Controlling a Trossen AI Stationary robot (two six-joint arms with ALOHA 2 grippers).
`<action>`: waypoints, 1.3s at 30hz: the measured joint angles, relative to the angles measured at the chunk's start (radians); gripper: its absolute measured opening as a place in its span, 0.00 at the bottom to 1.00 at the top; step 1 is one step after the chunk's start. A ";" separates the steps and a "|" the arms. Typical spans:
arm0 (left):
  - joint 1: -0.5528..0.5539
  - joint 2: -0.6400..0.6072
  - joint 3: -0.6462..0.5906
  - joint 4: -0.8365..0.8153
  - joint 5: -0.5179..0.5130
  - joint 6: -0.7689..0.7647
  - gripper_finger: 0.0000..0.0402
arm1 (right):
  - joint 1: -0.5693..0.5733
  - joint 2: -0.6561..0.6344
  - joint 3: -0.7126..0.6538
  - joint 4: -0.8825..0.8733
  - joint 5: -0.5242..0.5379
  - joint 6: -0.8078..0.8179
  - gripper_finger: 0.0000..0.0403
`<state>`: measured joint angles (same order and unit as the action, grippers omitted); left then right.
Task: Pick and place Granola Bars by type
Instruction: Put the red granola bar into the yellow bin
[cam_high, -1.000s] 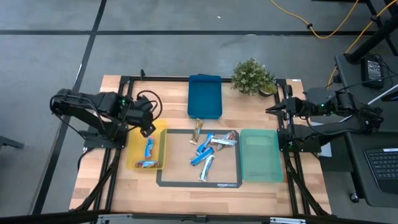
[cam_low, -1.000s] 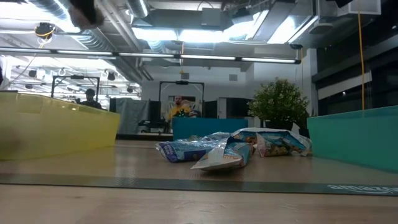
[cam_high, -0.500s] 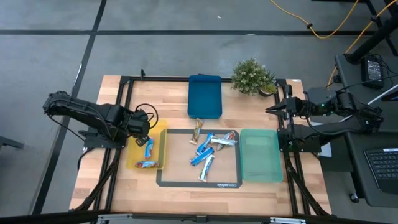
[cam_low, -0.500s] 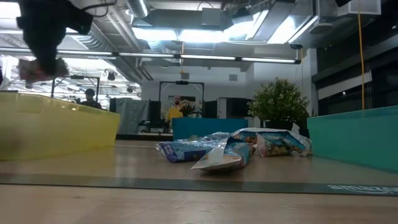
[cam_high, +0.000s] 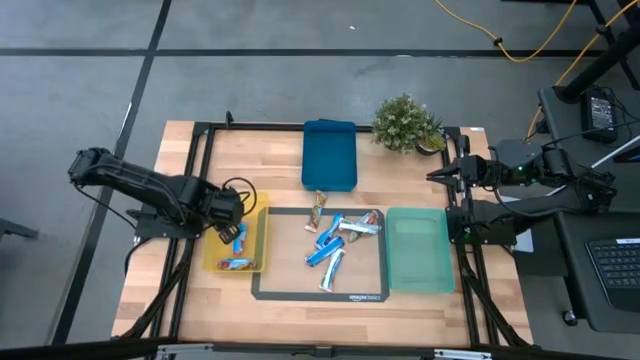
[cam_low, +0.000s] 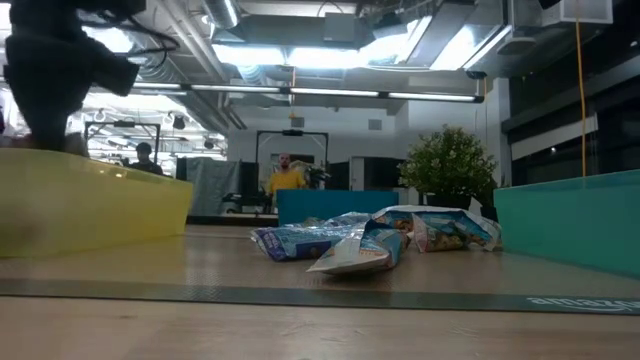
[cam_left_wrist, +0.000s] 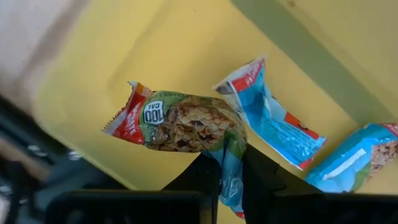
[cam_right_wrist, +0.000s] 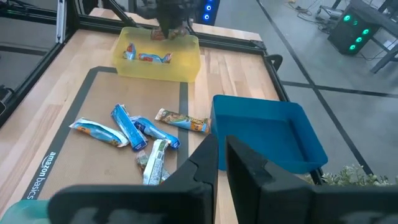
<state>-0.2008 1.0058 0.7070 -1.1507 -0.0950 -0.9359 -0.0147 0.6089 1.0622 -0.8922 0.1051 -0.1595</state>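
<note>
While the left gripper hangs over the yellow tray at the table's 9 o'clock side, its fingers are clamped on the end of a granola bar with a red-and-green wrapper, held above the tray floor. Two blue bars lie in that tray. Remaining bars sit clustered on the dark mat at centre. Right gripper, fingers together and empty, waits at 3 o'clock.
</note>
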 joint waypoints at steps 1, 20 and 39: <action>0.000 0.000 -0.012 0.017 0.008 -0.005 0.08 | 0.000 0.000 0.000 0.000 0.000 0.000 0.08; 0.000 0.000 -0.117 0.091 0.008 -0.076 0.11 | 0.000 0.000 0.000 0.000 0.000 -0.003 0.08; 0.000 0.000 -0.014 0.095 -0.043 -0.101 0.42 | 0.000 0.000 0.000 0.001 0.000 -0.003 0.08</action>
<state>-0.2008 1.0058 0.6934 -1.0554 -0.1382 -1.0364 -0.0147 0.6090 1.0622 -0.8911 0.1051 -0.1623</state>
